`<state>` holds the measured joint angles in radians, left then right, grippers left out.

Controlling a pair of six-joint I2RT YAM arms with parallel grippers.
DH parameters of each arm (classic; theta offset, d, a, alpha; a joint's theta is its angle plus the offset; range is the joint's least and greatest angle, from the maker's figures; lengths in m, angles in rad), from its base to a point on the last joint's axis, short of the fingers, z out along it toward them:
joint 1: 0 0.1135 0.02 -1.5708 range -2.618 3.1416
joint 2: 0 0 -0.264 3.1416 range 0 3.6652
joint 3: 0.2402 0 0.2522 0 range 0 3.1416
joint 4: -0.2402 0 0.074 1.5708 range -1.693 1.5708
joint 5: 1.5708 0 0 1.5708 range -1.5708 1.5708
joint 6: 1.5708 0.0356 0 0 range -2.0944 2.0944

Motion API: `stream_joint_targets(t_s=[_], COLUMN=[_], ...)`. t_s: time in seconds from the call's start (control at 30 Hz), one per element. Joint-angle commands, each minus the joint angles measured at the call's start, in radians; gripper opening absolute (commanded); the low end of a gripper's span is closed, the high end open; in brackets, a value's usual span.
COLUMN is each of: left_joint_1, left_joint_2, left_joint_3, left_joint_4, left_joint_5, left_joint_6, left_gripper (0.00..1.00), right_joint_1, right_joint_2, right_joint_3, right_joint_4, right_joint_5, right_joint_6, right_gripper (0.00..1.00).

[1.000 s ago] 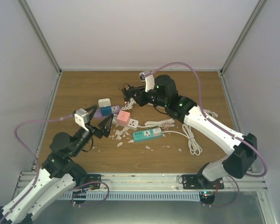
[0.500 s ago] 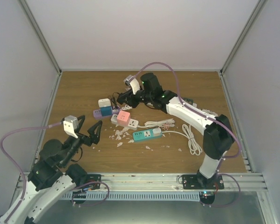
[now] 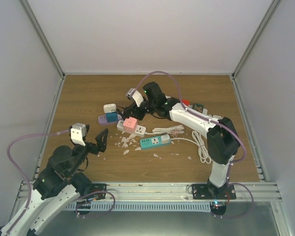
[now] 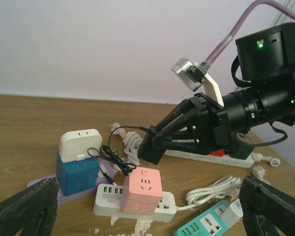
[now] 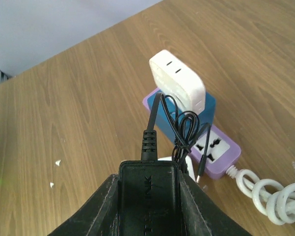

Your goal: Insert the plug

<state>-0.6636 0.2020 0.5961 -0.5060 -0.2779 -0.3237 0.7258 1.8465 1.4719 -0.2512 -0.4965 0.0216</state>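
Black power adapter (image 5: pixel 148 206) clamped in the right gripper (image 5: pixel 148 182), over the cluster of sockets mid-table.

The fingers close on both sides of the adapter's body, and its thin black cable (image 5: pixel 179 125) loops forward over the purple power strip (image 5: pixel 218 147). That strip carries a blue cube socket (image 5: pixel 209 109) topped by a white adapter (image 5: pixel 179 83). Just beside it, a pink cube socket (image 4: pixel 142 189) sits on a white power strip (image 4: pixel 110 201), and a teal power strip (image 3: pixel 155 142) lies near. The left gripper (image 3: pixel 99 143) is near the front, spread wide and empty. The wooden table (image 3: pixel 88 98) is littered with white scraps (image 3: pixel 123 142) and enclosed by white walls (image 3: pixel 137 34).
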Motion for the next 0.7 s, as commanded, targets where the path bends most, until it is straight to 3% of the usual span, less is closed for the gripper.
stream_joint_targets(t_s=[0.0, 0.67], left_joint_1=[-0.005, -0.005], left_joint_2=[0.029, 0.028], left_joint_3=[-0.001, -0.012], left_joint_4=[0.014, 0.016], left_joint_5=[-0.017, -0.010], left_joint_6=[-0.008, -0.009], left_gripper=[0.99, 0.99], right_joint_1=[0.024, 0.044], right_joint_2=[0.012, 0.102], right_joint_3=[0.028, 0.108], right_joint_4=[-0.099, -0.236], right_joint_5=[0.030, 0.142], right_joint_6=[-0.092, -0.191], right_gripper=[0.01, 0.01])
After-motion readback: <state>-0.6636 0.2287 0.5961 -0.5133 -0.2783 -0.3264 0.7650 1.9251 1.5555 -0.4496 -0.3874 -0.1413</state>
